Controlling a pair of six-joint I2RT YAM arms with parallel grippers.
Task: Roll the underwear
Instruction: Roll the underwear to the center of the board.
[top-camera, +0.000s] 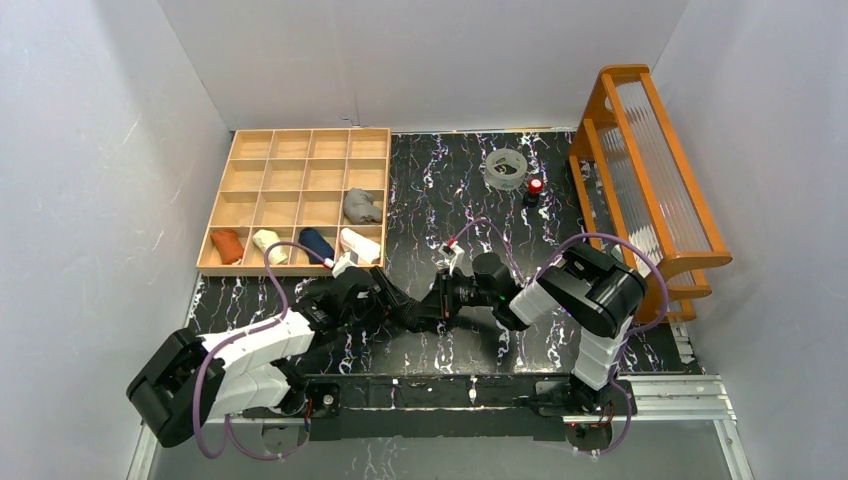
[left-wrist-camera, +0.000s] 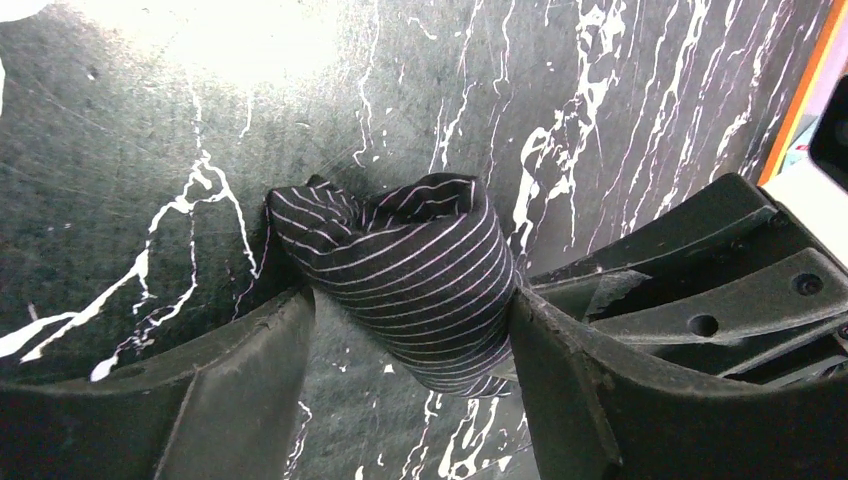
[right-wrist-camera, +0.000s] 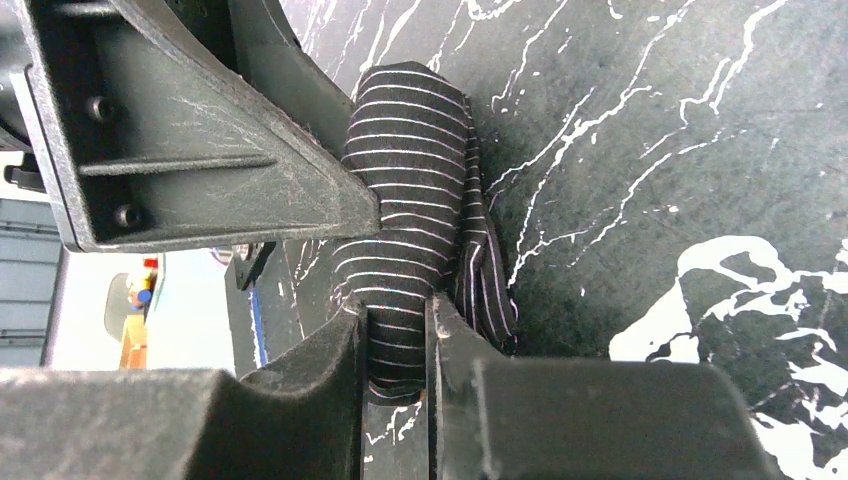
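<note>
Top external view showed both arms meeting low over the middle of the black, white-veined table (top-camera: 450, 180), the left claw (top-camera: 415, 308) and right claw (top-camera: 448, 292) tip to tip. Between them the black, pale-striped rolled underwear (left-wrist-camera: 420, 270) could not be made out from this angle. At the back left lay a shallow wooden compartment tray (top-camera: 310, 131), with a plain grey-beige cloth garment (top-camera: 361, 206) bundled in its right-hand column, one row back from the front. A clear tape ring (top-camera: 506, 180) and a small red-topped object (top-camera: 535, 186) sat near an orange wooden rack (top-camera: 605, 100) on the right.

Left wrist view had the striped underwear lying on the table as a plump roll between that claw's two fingers, which stood well apart. One finger (left-wrist-camera: 560, 340) touched the roll; beside the other finger (left-wrist-camera: 250, 360) a sliver of table showed, with only a loose fold of cloth reaching it.

Right wrist view showed the right claw's fingers (right-wrist-camera: 330, 380) drawn close together, pinching one end of the roll. A left finger (right-wrist-camera: 220, 150) lay against the roll's side.
</note>
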